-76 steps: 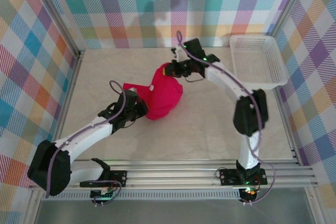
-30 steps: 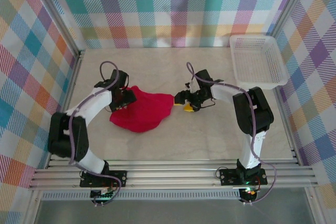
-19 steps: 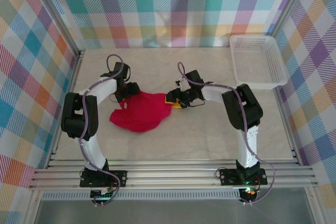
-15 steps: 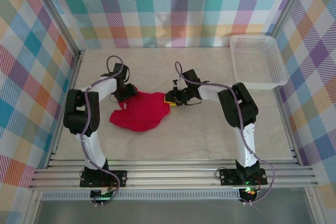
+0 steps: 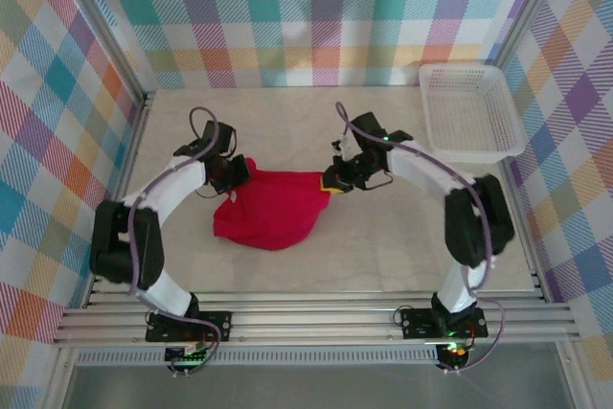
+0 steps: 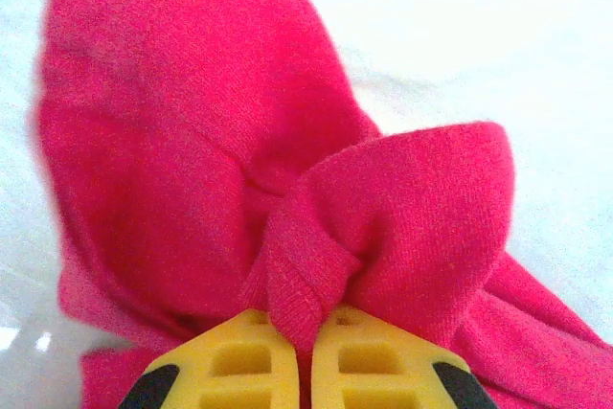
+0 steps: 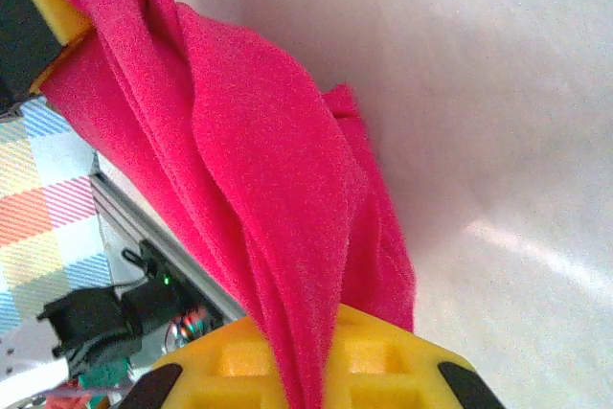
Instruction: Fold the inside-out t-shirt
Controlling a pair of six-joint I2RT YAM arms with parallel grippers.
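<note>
- Both pincers are gripping cloth now, where a second ago they were standing wide. The t-shirt (image 5: 273, 215) is also hanging a little nearer to us and further right than it was then.
- On the left, our left pincer (image 5: 233, 172) is pinching a bunched fold at the t-shirt's far-left corner. Its yellow fingers (image 6: 244, 361) are pressing together with only red fabric between them.
- Between the arms, the t-shirt is hanging from both pincers in crumpled folds. Its far edge is drawing into a line between the two grips, and the rest is bulging toward us.
- On the right, our right pincer (image 5: 337, 179) is clamping tight on a twisted ridge of cloth at the far-right corner.
- We are judging this step to be spreading the t-shirt. We are aiming to draw both grips apart evenly and lift just enough for the folds to fall open, so neither side slips.
- We cannot tell which part of the garment each pincer is holding, so several layers may be coming up together.
- At the far right, a white basket (image 5: 469, 66) is sitting well apart from the cloth. It is not blocking us, though the right arm is working near it.
</note>
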